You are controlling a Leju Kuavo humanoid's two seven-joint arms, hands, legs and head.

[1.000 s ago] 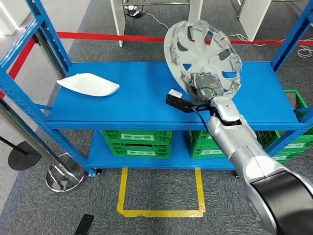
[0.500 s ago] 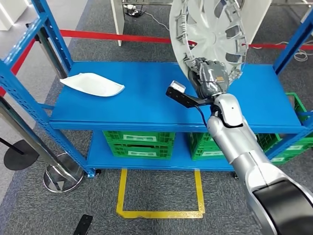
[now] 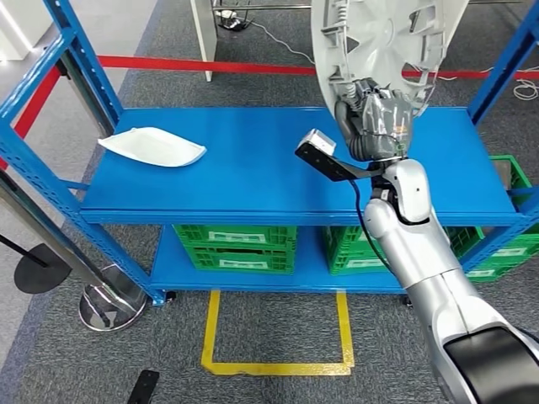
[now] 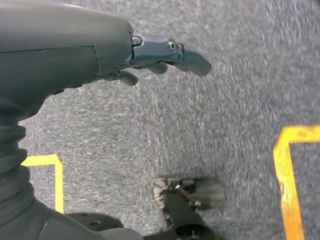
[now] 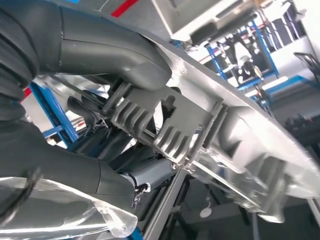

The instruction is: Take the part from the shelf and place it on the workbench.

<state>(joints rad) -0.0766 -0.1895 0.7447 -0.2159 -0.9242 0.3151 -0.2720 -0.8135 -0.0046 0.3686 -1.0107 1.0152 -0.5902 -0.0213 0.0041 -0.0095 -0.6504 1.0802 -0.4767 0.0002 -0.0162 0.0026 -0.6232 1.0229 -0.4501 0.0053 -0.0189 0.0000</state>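
One part, a round silver-grey plastic wheel cover (image 3: 381, 38) with cut-out spokes, is held clear above the top board of the blue steel shelf (image 3: 242, 168), nearly upright, with its upper portion cut off by the frame edge. Its lower rim is clamped by the right hand (image 3: 375, 122); in the right wrist view the thick thumb is seen pressed on one face of the rim and the darker fingers (image 5: 113, 140) curled against the ribbed inner side. The left hand (image 4: 166, 57) is seen hanging over the grey carpet, its fingers held straight and close together with nothing in them.

A white curved plastic panel (image 3: 152, 145) lies on the shelf, well apart from the cover, and green plastic crates (image 3: 235, 244) stand on the lower level.

The lifting step is judged complete and the carrying step begun. A workbench cannot be identified in these views, so a turn of the body towards it is called for next, with the clamp kept firm on the tall, tilting cover.
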